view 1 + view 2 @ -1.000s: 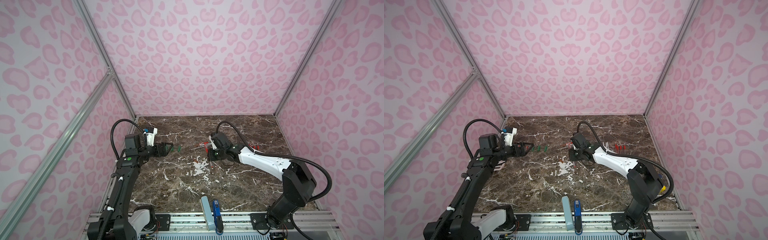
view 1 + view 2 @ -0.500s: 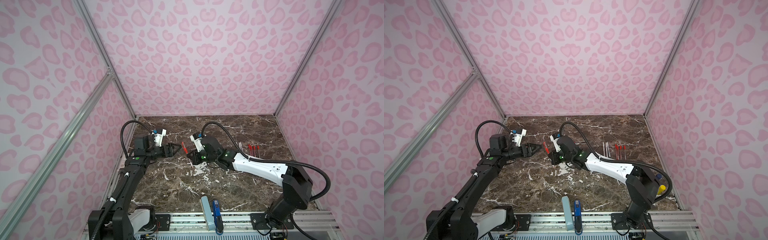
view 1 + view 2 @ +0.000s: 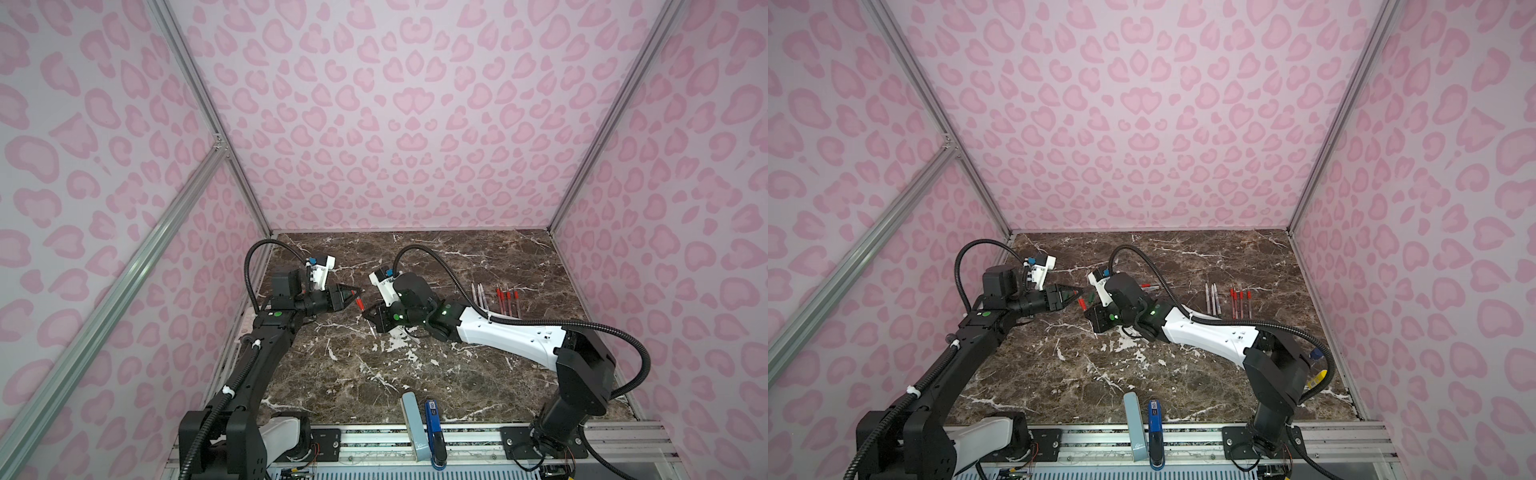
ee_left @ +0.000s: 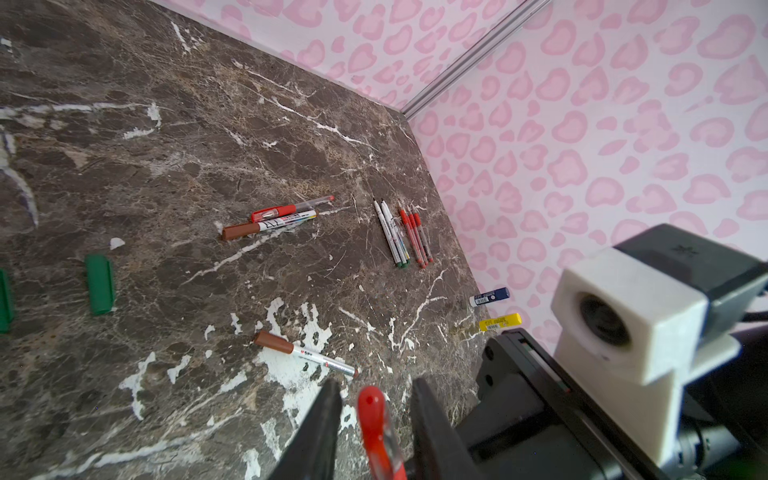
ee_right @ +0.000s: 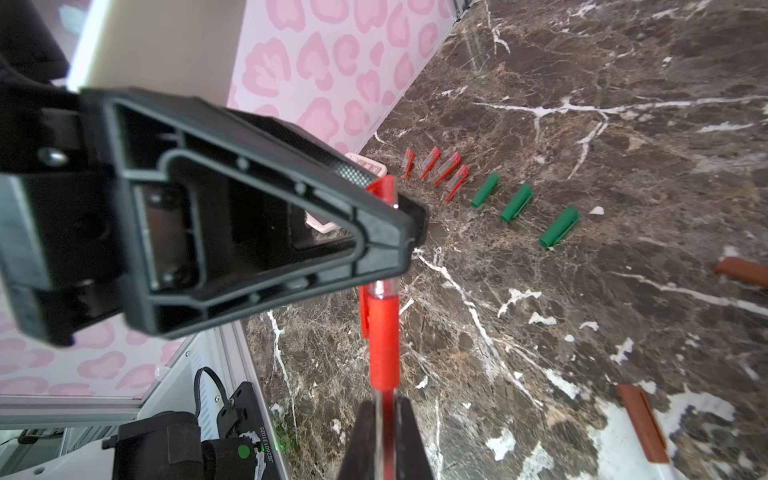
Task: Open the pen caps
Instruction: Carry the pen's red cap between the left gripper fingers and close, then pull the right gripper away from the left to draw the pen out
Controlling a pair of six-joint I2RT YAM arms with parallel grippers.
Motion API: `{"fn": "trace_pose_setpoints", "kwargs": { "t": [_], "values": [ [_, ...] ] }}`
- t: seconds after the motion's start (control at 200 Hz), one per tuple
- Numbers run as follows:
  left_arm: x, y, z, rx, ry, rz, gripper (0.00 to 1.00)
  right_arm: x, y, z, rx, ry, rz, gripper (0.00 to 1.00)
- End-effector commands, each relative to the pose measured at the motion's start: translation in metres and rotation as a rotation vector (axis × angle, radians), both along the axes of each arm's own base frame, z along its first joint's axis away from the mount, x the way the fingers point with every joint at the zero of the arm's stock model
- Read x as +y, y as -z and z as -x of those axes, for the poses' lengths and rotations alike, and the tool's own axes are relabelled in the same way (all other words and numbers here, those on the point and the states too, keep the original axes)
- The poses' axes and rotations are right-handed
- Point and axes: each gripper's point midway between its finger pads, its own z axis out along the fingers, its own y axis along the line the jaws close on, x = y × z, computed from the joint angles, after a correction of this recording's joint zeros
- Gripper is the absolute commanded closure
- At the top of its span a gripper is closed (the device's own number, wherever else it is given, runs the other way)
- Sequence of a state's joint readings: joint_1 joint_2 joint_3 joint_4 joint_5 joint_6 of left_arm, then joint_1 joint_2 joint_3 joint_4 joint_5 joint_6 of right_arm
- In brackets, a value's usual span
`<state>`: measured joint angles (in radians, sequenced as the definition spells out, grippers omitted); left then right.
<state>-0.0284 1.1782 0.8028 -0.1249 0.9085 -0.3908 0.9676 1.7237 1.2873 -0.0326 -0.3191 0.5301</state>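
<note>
One red pen (image 5: 383, 395): right hand (image 5: 383, 415) clenches barrel; left hand (image 4: 375, 388), unclenched, flanks its cap (image 5: 383, 345).

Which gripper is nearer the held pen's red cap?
Left. The left gripper straddles the red cap, open, a gap on each side. The right gripper is shut on the pen at its clear barrel, just short of the cap.

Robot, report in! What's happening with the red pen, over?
Right gripper shut on red pen. Left gripper straddles its red cap, gaps showing. Nothing blocking.
</note>
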Motion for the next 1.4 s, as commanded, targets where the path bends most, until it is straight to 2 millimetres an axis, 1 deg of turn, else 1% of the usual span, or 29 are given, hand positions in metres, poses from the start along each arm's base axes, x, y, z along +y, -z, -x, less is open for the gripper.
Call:
{"fn": "trace_pose_setpoints", "kwargs": {
  "t": [0.0,0.075,0.19,0.33,0.375,0.44,0.535,0.59,0.625,0.7,0.735,0.86,0.955,1.045,1.15,1.185,1.255,1.33,1.395],
  "values": [
    [0.000,-0.007,-0.004,-0.037,0.003,0.000,0.84,0.007,-0.006,0.000,-0.027,-0.021,-0.031,1.00],
    [0.001,-0.007,-0.004,-0.035,-0.003,-0.006,0.96,0.008,-0.005,0.000,-0.022,-0.026,-0.017,1.00],
    [0.000,-0.008,-0.003,-0.038,-0.002,0.001,0.96,0.010,-0.005,0.001,-0.029,-0.024,-0.031,1.00],
    [0.001,-0.010,-0.002,-0.040,-0.004,-0.006,0.96,0.012,0.000,-0.001,-0.026,-0.029,0.002,0.84],
    [0.000,-0.010,-0.001,-0.041,-0.003,0.000,0.96,0.013,0.001,-0.002,-0.030,-0.028,-0.001,0.81],
    [0.000,-0.010,-0.001,-0.047,0.000,0.007,0.96,0.016,0.007,-0.003,-0.025,-0.033,0.008,0.80],
    [0.001,-0.011,-0.001,-0.043,-0.005,-0.006,0.96,0.018,0.012,-0.004,-0.011,-0.040,0.030,0.81],
    [0.000,-0.012,-0.001,-0.047,-0.003,-0.004,0.96,0.019,0.015,-0.003,-0.010,-0.040,0.023,0.84],
    [0.000,-0.011,-0.001,-0.050,-0.003,0.001,0.96,0.019,0.016,-0.004,-0.009,-0.039,0.018,0.88],
    [0.000,-0.011,0.000,-0.059,-0.002,0.000,0.96,0.019,0.023,-0.001,0.004,-0.053,0.036,1.00],
    [0.001,-0.010,0.000,-0.053,-0.008,-0.010,0.96,0.017,0.025,-0.001,0.006,-0.054,0.047,1.00],
    [0.005,-0.012,-0.002,-0.066,-0.028,-0.037,0.96,0.007,0.035,0.005,0.013,-0.041,0.047,1.00],
    [0.009,-0.016,-0.005,-0.074,-0.043,-0.047,0.96,-0.004,0.055,0.013,0.046,-0.042,0.091,1.00],
    [0.018,-0.025,-0.012,-0.076,-0.081,-0.067,0.96,-0.017,0.067,0.023,0.055,-0.026,0.104,1.00],
    [0.024,-0.035,-0.019,-0.095,-0.109,-0.076,0.96,-0.031,0.076,0.028,0.064,-0.005,0.111,1.00],
    [0.027,-0.037,-0.022,-0.096,-0.117,-0.079,0.96,-0.034,0.076,0.029,0.066,-0.002,0.124,1.00],
    [0.034,-0.037,-0.028,-0.084,-0.137,-0.111,0.96,-0.042,0.069,0.029,0.048,0.014,0.128,1.00],
    [0.043,-0.024,-0.033,-0.058,-0.170,-0.182,0.96,-0.054,0.061,0.024,0.028,0.047,0.117,1.00],
    [0.053,-0.009,-0.040,-0.031,-0.202,-0.253,0.96,-0.065,0.054,0.018,0.030,0.070,0.108,1.00]
  ]
}}
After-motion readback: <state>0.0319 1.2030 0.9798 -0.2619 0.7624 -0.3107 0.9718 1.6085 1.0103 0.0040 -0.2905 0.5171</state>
